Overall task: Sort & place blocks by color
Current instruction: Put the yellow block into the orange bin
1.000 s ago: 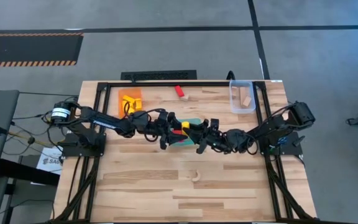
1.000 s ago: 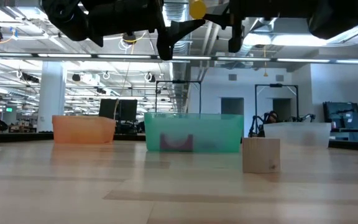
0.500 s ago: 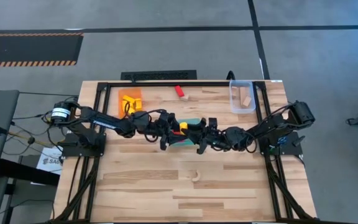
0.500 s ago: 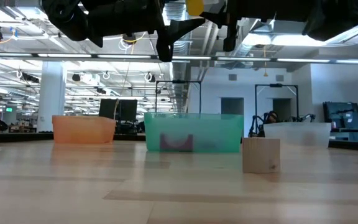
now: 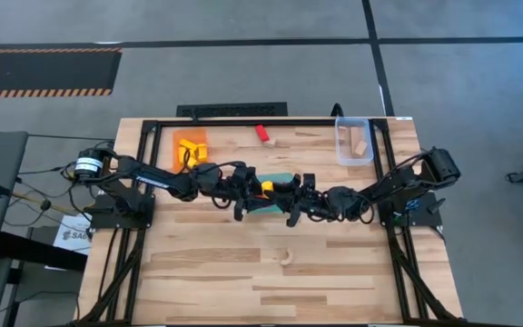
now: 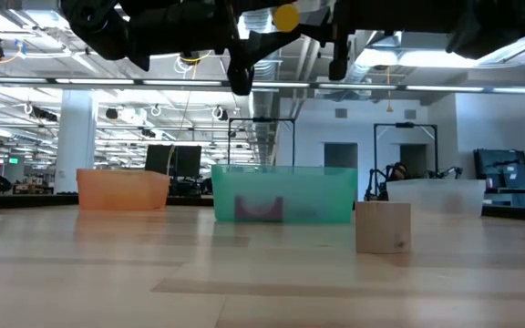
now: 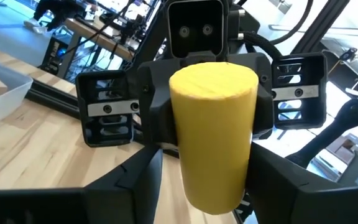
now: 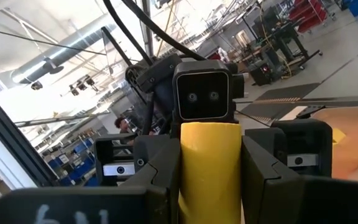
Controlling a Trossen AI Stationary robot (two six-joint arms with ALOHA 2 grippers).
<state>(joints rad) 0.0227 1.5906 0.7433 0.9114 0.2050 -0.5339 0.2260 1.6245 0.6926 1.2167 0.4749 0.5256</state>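
Some readable writing on a sign left of the table. Yellow cylinder [image 5: 267, 186] sits mid-air between both pincers above the teal tray [image 5: 280, 178] — right pincer [image 5: 288, 189] is clamped on it, left pincer [image 5: 249, 188] has its fingers flanking it, partly closed; contact unclear. One red block [image 5: 262, 133] lies on the tabletop [image 5: 334, 272] at the far edge, one pale wood block [image 6: 383, 227] near the front. Three trays: orange tray [image 5: 190, 145], teal, clear tray [image 5: 354, 141].
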